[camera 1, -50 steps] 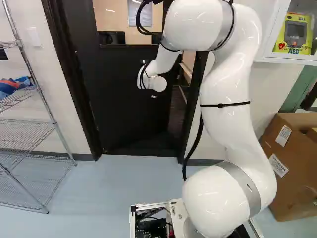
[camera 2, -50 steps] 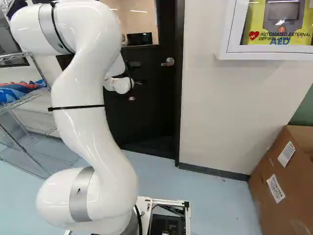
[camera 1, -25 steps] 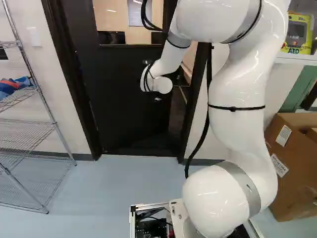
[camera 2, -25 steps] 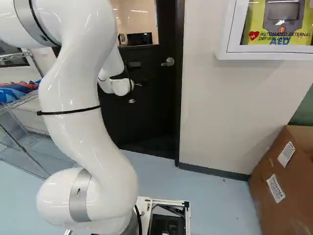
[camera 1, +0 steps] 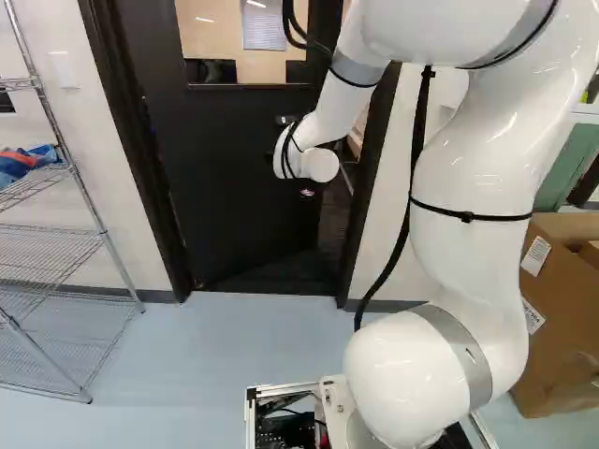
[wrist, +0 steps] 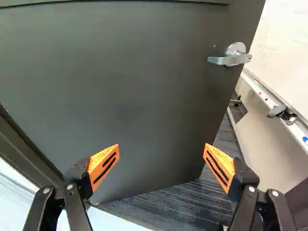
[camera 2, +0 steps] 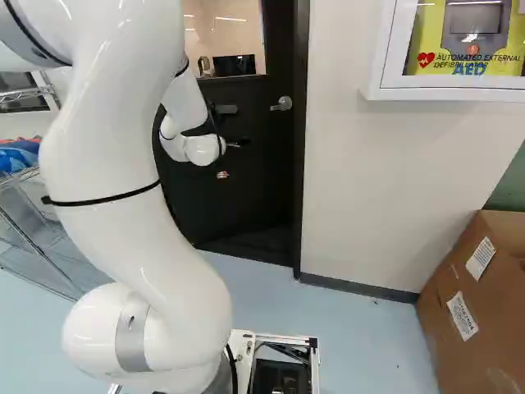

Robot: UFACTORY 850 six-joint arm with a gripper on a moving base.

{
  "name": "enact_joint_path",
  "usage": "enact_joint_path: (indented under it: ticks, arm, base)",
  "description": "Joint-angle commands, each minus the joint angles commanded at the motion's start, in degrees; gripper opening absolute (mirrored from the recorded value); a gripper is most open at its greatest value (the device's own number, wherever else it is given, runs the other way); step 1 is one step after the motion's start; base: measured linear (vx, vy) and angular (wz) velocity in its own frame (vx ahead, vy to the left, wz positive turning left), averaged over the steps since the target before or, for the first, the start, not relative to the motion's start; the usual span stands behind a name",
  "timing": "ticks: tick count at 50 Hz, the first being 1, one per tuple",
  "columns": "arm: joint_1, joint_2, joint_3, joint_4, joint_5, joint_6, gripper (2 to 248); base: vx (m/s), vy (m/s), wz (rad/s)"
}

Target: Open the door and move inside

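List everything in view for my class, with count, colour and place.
Door: one, black, ajar ahead
Handle: one, silver, near the door's free edge
Window: one, clear, door's upper part
Frame: one, black, around the doorway
Carpet: one, dark grey, beyond the doorway
Wire rack: one, silver, left of the doorway
Bundle: one, blue and red, on the rack
Cabinet: one, white, wall right of the doorway
Device: one, yellow and grey, inside the cabinet
Box: one, brown, floor, right
Floor: one, pale blue, before the doorway
Arm: one, white, on the base
Fingers: two, black with orange pads, open before the door
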Motion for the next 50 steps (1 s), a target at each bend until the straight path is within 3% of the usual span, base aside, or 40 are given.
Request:
enact_joint_path:
  ticks: [50]
  arm:
    - [-3.8,14.7,15.8,-8.5,0.0,0.0,247]
  base:
    - [0.0,0.0,0.0]
